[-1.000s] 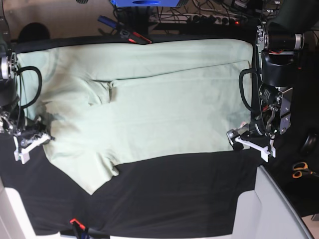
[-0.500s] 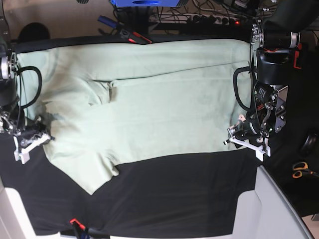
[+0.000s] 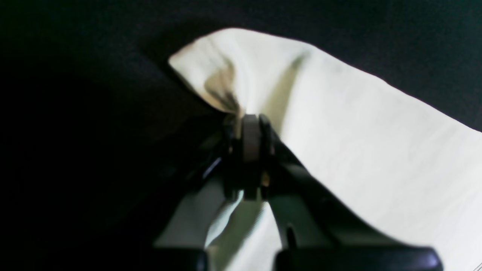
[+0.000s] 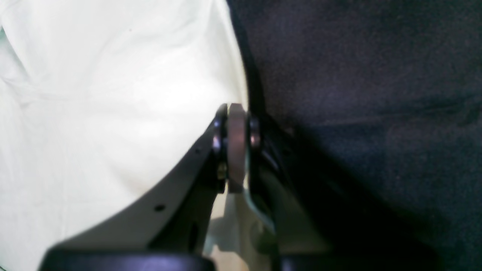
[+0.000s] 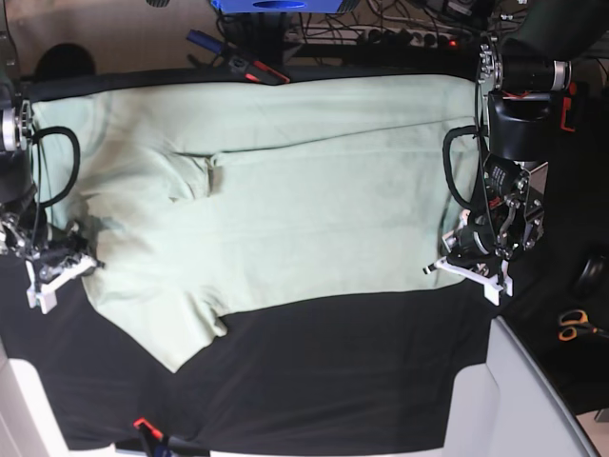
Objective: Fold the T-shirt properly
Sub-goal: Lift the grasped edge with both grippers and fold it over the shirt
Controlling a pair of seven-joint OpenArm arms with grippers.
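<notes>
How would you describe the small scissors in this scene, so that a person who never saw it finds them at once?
Start from the pale green T-shirt spread over the black tablecloth. Go past the cloth's edge on the base view's right, beyond the left gripper. The scissors lie there alone, the only thing with orange handles.

Black tablecloth (image 5: 333, 371) covers whole table, bare from 4 to 8 o'clock. Pale mint T-shirt (image 5: 285, 200) lies flat on it, spread 9 to 3 o'clock, upper half of cloth taken. Sleeve flap juts toward 7 o'clock. Shirt corner (image 3: 211, 64) bunched up off cloth at 3 o'clock edge. Shirt edge (image 4: 226, 56) meets dark cloth at 9.
</notes>
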